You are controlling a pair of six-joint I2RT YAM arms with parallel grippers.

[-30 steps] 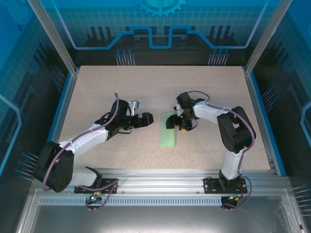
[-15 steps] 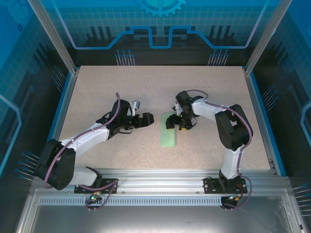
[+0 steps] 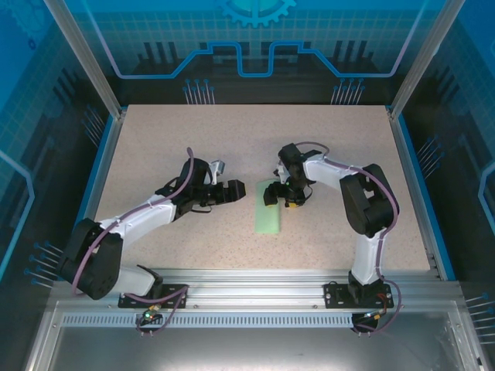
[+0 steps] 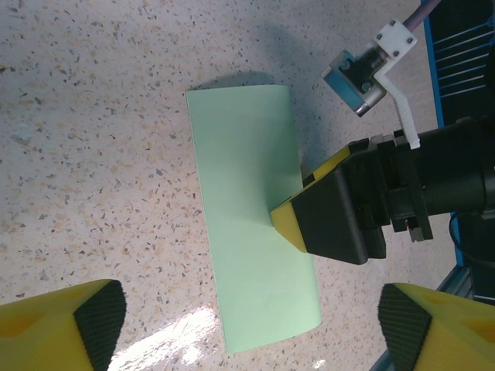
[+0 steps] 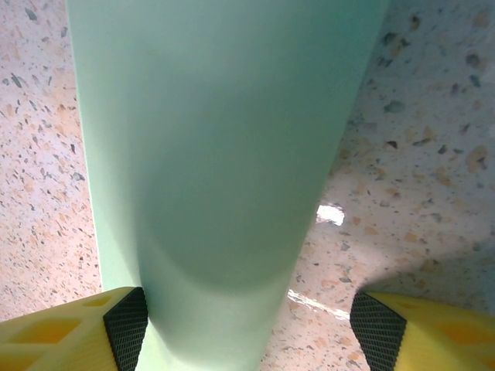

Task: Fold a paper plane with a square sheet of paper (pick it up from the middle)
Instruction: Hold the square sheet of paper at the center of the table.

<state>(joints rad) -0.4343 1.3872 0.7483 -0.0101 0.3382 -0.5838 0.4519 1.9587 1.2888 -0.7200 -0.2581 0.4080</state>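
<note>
Flat on the speckled table (image 3: 155, 139), the mint-green sheet of paper (image 3: 268, 218) lies centre, folded into a long strip. The right end effector (image 3: 281, 197) – fingers spread – rests one fingertip (image 5: 128, 321) on it. The left end effector (image 3: 236, 190) hovers just beside it, spread wide.

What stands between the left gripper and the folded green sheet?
Nothing visible: only bare table separates the open left gripper from the sheet. The right gripper reaches over the sheet's right edge.

Txt/labels/nos.: none legible in any view.
Paper (image 4: 247, 216): plain, no print.
Backdrop (image 3: 247, 46): graphics, no wording.
</note>
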